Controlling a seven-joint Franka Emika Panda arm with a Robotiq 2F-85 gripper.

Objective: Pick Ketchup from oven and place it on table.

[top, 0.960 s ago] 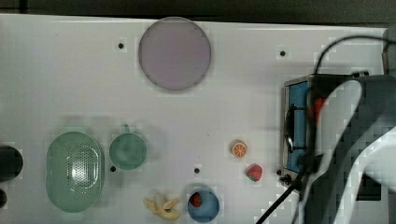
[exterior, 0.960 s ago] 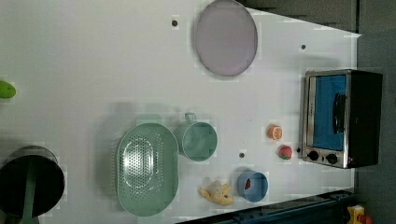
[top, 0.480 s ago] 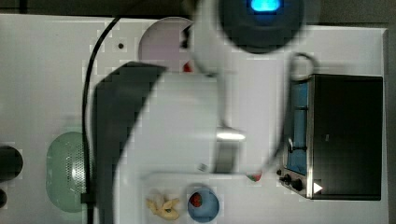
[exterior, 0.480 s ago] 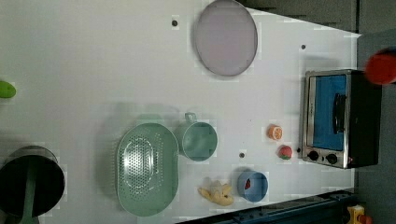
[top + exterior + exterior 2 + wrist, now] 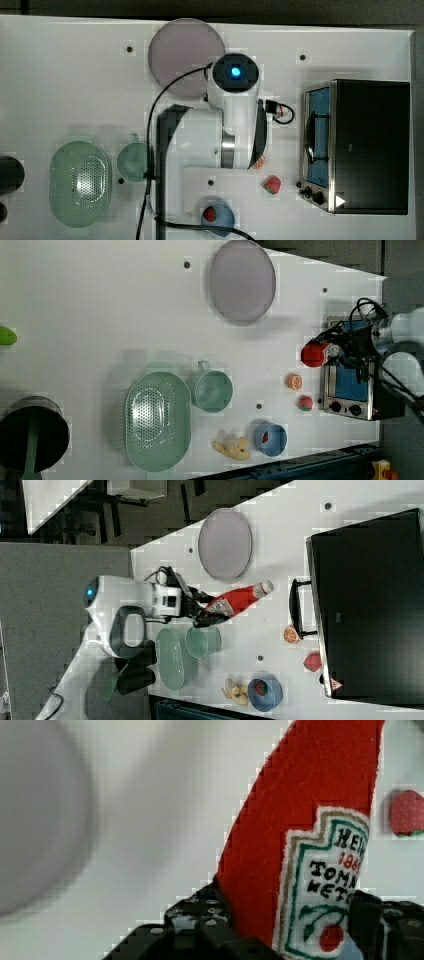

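Note:
The ketchup (image 5: 239, 600), a red bottle with a white cap, hangs tilted over the white table (image 5: 280, 555), its cap pointing toward the black oven (image 5: 370, 605). My gripper (image 5: 211, 612) is shut on the labelled lower end. In the left view the ketchup (image 5: 315, 354) sits just off the oven (image 5: 350, 390) front, with the gripper (image 5: 341, 347) behind it. In the wrist view the bottle (image 5: 310, 820) stands between my dark fingers (image 5: 200, 932). In the top view my arm (image 5: 230, 130) covers the bottle, left of the oven (image 5: 370, 145).
A grey-lilac plate (image 5: 180, 55) lies at the back. A strawberry (image 5: 271, 184) and an orange slice (image 5: 290, 634) lie before the oven. A blue bowl (image 5: 220, 215), banana pieces (image 5: 231, 447), a green cup (image 5: 213, 391) and a green colander (image 5: 80, 183) fill the front.
My arm has swung away from the oven toward the table's middle. The ketchup has come with it, from above the oven to just off its front.

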